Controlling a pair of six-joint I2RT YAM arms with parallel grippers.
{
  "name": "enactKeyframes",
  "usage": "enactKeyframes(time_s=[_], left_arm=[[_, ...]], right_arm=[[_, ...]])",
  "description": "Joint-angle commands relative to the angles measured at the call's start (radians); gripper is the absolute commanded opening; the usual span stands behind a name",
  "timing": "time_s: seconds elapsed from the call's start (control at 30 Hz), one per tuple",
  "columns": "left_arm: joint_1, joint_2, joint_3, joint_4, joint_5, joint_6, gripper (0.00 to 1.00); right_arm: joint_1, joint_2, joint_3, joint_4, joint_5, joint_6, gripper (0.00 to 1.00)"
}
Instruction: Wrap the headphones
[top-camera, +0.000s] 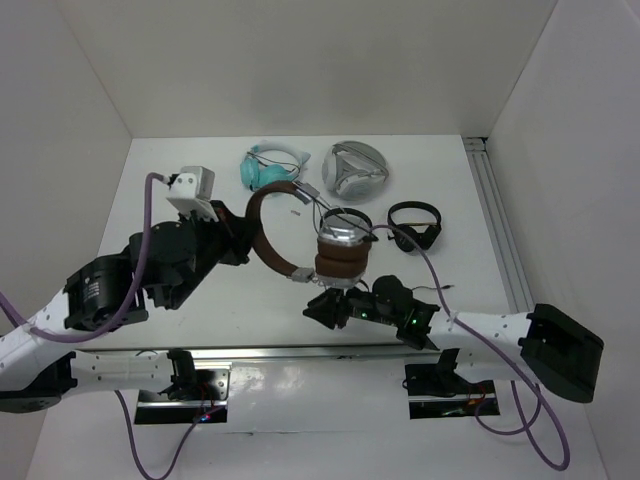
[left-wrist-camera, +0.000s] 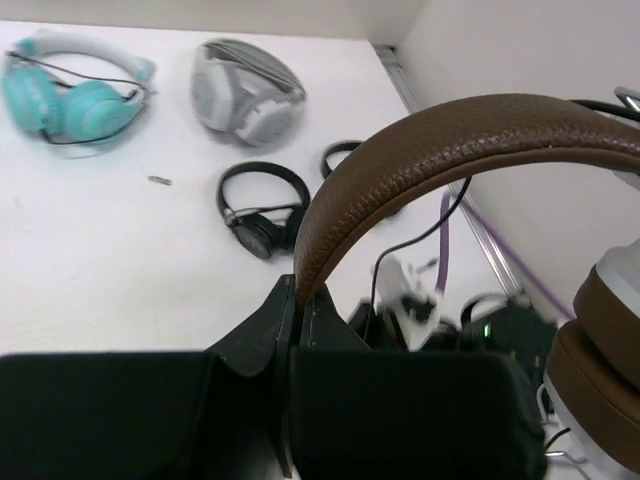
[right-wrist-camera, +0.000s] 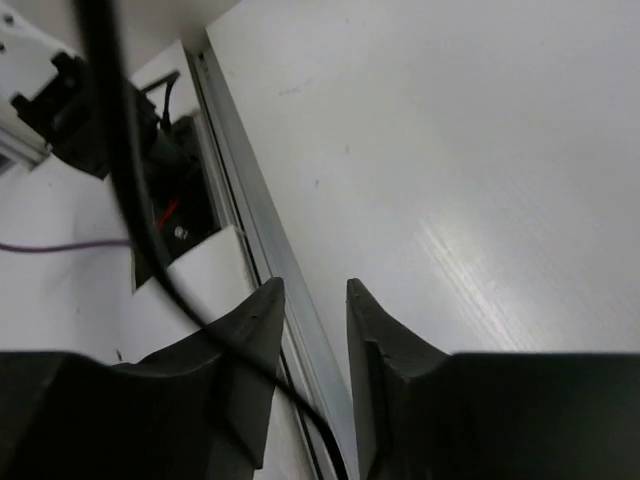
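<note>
- Top view: nearest the lens are the two arms. The left gripper (top-camera: 240, 228) is clamped tight on the dark-brown headband (top-camera: 258, 235) of the headphones (top-camera: 343, 262), which are held up in the air, well above the table.
- The silver earcups (top-camera: 340, 237) with their brown pads are stacked close together, just beyond the right gripper (top-camera: 322, 308) and apart from it.
- Only this view gives the whole layout: a teal pair (top-camera: 265, 168) and a silver-grey pair (top-camera: 355, 170) lie at the far side. A small black pair (top-camera: 415, 225) lies to the right of the earcups.
- Left wrist view: closest are the black fingers (left-wrist-camera: 250, 340), closed with the headband pinched between their tips. From there it arches up and to the right.
- This view alone shows the headband's leather grain. One earcup (left-wrist-camera: 600, 350) sits at the right edge, and the thin black cable (left-wrist-camera: 415, 235) hangs under the arch.
- Right wrist view: closest is the cable (right-wrist-camera: 140, 200), thick and blurred. It crosses one finger (right-wrist-camera: 230, 340) and runs down toward the gap.
- Here the jaws stand a little apart with nothing pinched between the tips. Whether the cable touches them cannot be told.
- Beyond lie a metal rail (right-wrist-camera: 265, 250) and the white table (right-wrist-camera: 450, 150). Of the headphones, this view shows only the cable.
</note>
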Motion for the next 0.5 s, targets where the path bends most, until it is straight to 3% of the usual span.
enactKeyframes(time_s=[0.0,0.17,0.3,0.33,0.47], left_arm=[[-0.004,-0.007,0.083,-0.016,-0.211,-0.215,0.00],[-0.004,0.067,0.178,-0.189,-0.383,-0.370,0.00],[0.016,0.107,0.223,-0.243,-0.463,-0.381,0.00],[0.053,0.107,0.233,-0.243,-0.463,-0.364,0.00],[0.230,0.128,0.214,-0.234,-0.382,-0.317,0.00]], right_arm=[[0.088,0.043,-0.027,0.212,0.093,0.016,0.37],[0.242,0.124,-0.038,0.223,0.223,-0.006,0.25],[0.379,0.158,-0.038,0.162,0.425,-0.025,0.07],[0.410,0.173,-0.024,0.142,0.538,-0.026,0.00],[0.529,0.182,0.011,0.050,0.729,-0.026,0.00]])
